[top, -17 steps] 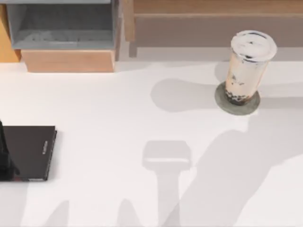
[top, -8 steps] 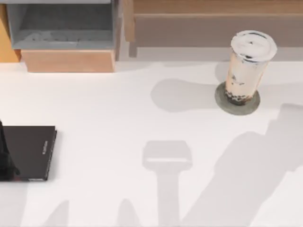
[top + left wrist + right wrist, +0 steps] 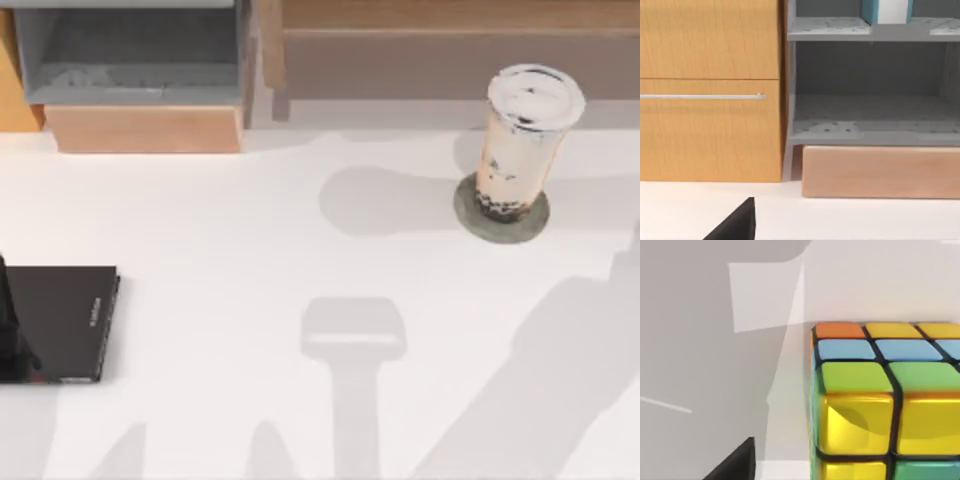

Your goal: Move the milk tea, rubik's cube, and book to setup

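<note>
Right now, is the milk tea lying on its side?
No, the milk tea stands upright on the grey disc, lid on top.

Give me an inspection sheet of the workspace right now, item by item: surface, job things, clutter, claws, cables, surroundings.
Surface: white table, crossed by arm shadows.
Job's things: milk tea upright on a grey disc at the back right; rubik's cube close before the right wrist camera; black book flat at the left edge of the table.
Clutter: none seen on the table.
Claws: a dark finger shows at the left wrist, another at the right.
Cables: nothing seen.
Surroundings: wooden cabinet, wooden block.
</note>
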Tool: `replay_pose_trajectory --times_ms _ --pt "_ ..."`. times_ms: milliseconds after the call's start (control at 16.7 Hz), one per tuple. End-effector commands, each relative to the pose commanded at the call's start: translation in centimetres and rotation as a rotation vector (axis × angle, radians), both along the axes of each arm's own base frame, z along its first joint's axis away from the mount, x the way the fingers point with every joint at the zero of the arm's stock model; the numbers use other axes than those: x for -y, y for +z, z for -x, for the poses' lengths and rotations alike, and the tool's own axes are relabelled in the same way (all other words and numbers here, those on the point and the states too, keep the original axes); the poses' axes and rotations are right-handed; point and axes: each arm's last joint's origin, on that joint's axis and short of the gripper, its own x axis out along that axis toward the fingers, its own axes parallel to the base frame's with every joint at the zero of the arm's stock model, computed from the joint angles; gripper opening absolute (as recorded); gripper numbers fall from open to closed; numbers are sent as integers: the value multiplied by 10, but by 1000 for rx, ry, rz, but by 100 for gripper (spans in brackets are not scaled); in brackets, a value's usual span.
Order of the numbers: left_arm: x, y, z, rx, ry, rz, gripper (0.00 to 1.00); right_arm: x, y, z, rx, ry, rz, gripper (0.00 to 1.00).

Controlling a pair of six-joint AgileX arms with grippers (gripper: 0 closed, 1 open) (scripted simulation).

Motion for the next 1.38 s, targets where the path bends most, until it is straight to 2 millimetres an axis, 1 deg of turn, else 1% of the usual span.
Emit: replay_pose_trajectory --times_ms 120,360,1140,1200,1380 --pt "0 0 0 0 0 0 100 0 -10 1 0 0 0 100" --pt "0 0 0 0 0 0 100 0 -11 1 0 0 0 100" --pt "0 0 0 0 0 0 100 0 -11 1 0 0 0 2" --pt "0 0 0 0 0 0 100 0 -11 1 0 0 0 0" --pt "0 0 0 0 0 0 100 0 -11 1 0 0 0 0"
